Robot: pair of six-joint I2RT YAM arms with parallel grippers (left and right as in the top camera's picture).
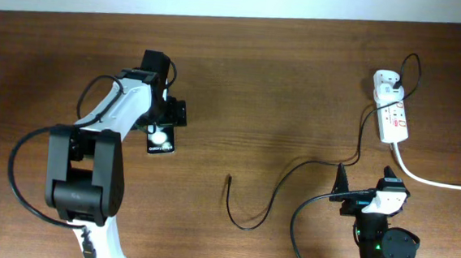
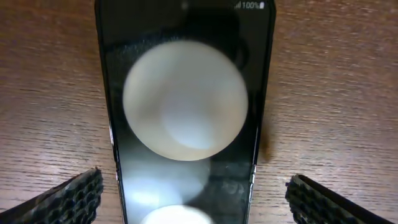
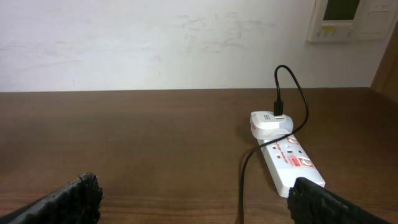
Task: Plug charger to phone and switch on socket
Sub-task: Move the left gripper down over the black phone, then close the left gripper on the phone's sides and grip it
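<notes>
Over the phone: left end effector, pads spread either side of it, clear of both edges, pinching nothing.
Phone axis: long side runs btwn the pads, straight ahead of the wrist; status-bar end far, other end under the wrist, out of view. Flat on surface.
Right of phone, slightly nearer the robot: plug tip of charger, loose on surface, well apart from phone.
Far right of phone: socket, adapter plugged in at its far end; switch too small to read.
Right end effector: far right of phone, nearer the robot; spread wide, empty, facing socket.
Arm poses: left stretched fwd, wrist pointing down; right folded back, wrist level.
Nearer arm: left closer to plug tip but committed over phone; prob. right's job to fetch it.
Step (guess): closing on phone to steady it; plug-in & switch not yet done.
</notes>
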